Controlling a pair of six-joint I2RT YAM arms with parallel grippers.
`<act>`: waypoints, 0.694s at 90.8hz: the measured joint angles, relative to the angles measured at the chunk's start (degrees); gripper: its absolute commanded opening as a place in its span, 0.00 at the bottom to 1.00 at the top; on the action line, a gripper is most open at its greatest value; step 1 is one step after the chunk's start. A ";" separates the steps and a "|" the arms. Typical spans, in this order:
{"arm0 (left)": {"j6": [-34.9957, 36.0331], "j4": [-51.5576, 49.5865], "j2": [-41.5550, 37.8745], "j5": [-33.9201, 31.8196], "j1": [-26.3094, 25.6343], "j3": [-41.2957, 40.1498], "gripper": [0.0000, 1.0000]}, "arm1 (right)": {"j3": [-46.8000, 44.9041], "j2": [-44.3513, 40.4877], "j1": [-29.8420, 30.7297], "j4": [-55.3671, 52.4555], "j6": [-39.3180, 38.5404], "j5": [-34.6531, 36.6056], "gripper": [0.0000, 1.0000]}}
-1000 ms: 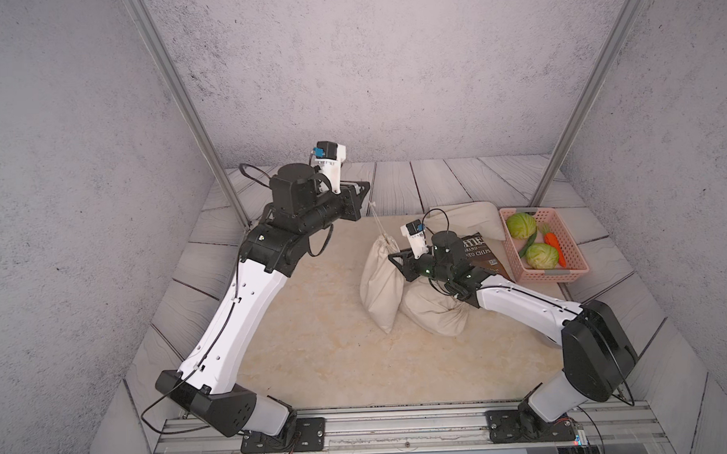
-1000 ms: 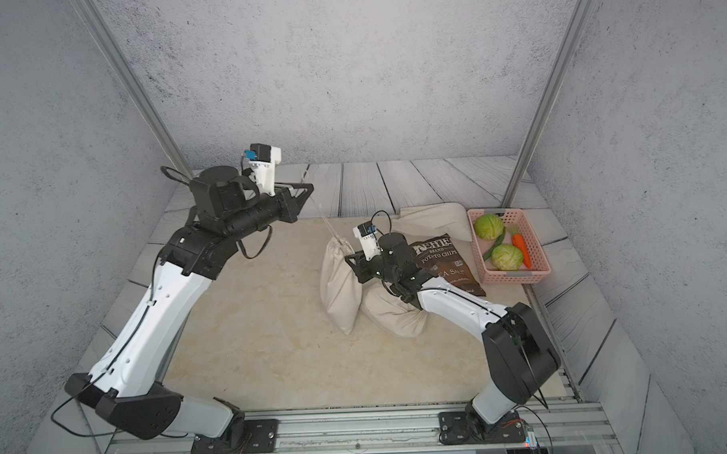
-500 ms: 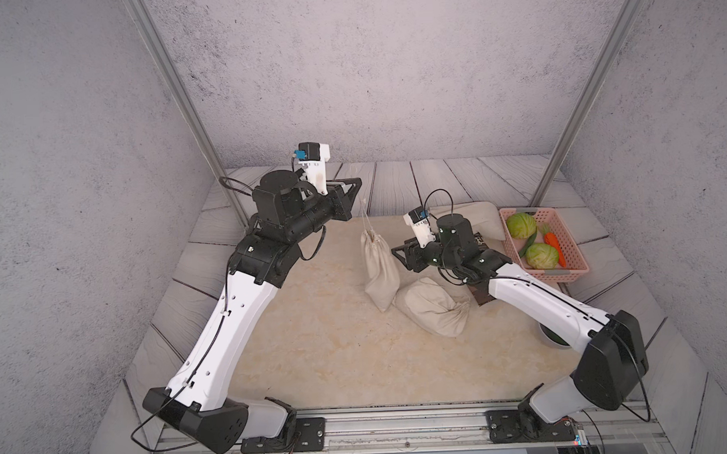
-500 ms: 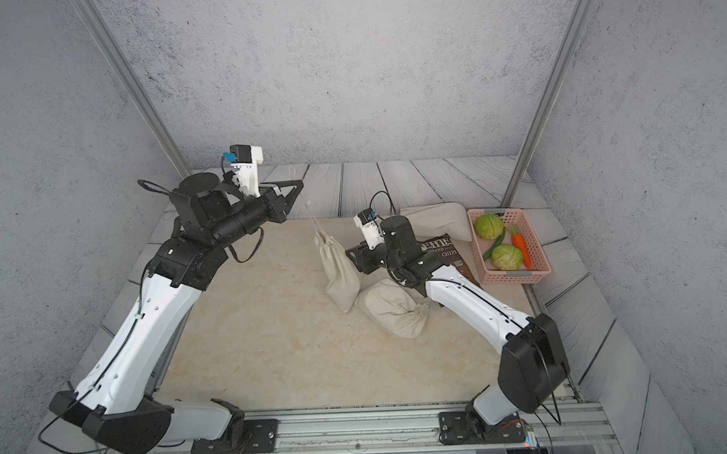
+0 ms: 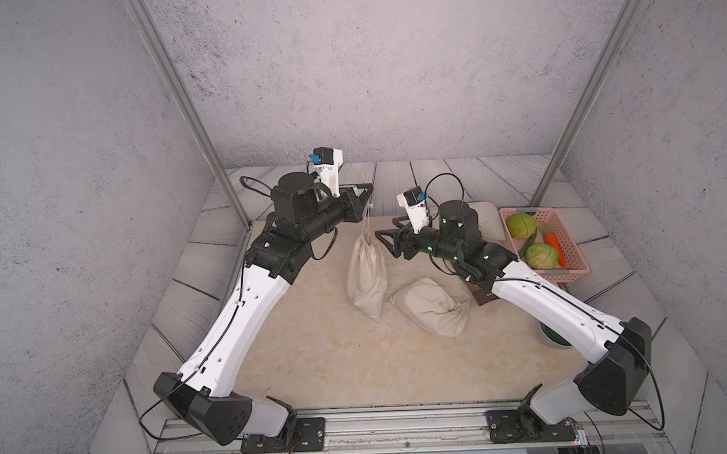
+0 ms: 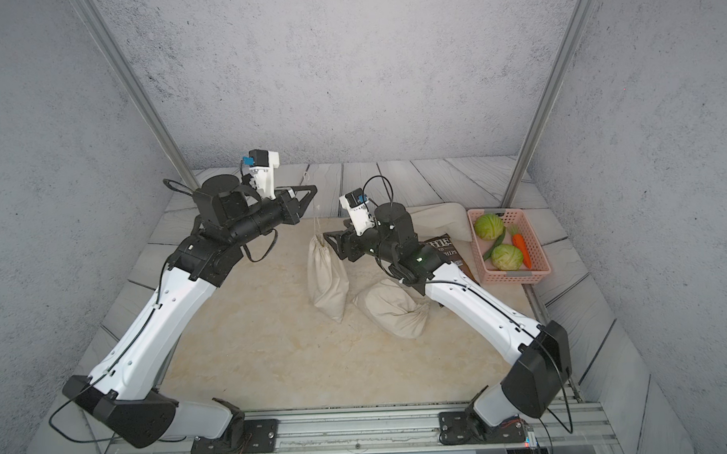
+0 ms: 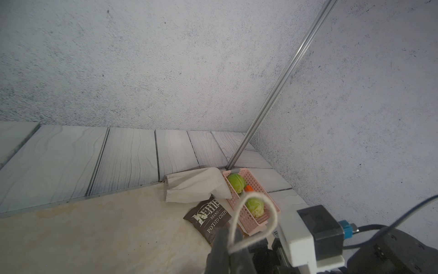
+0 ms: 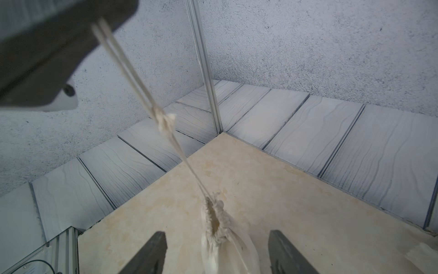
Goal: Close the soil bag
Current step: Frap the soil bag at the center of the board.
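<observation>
The soil bag (image 5: 367,273) (image 6: 326,275) is a beige drawstring sack. It hangs upright from its drawstring (image 8: 132,71), its bottom corner down at the mat. My left gripper (image 5: 369,194) (image 6: 311,195) is shut on the drawstring loop (image 7: 256,220), above the sack. In the left wrist view the left gripper (image 7: 231,239) pinches the loop's base. My right gripper (image 5: 385,242) (image 6: 333,242) stands open just right of the sack's neck. In the right wrist view the gathered mouth (image 8: 215,220) lies between the fingers (image 8: 151,251) of the right gripper (image 8: 217,232) and touches neither.
A second filled sack (image 5: 431,309) lies on the mat (image 5: 316,362) right of the hanging one. A flat sack (image 5: 486,223), a chips bag (image 6: 441,248) and a pink basket (image 5: 571,266) of vegetables sit at the back right. A dark bowl (image 5: 555,340) is under the right arm.
My right gripper has opened, let go of the sack's neck and risen well up. The sack has swung left and now hangs from the string in my left gripper.
</observation>
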 measured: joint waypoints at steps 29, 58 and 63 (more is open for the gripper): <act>0.09 -0.35 0.00 -0.87 -0.90 0.04 0.00 | 5.11 6.21 2.84 3.43 1.49 3.96 0.53; -0.44 -1.07 0.00 -5.42 -1.03 0.66 0.00 | 3.82 11.89 3.80 6.69 2.64 11.45 0.20; -0.20 -3.19 0.00 -6.91 -0.50 1.97 0.00 | 1.84 12.13 3.78 7.23 2.64 13.42 0.19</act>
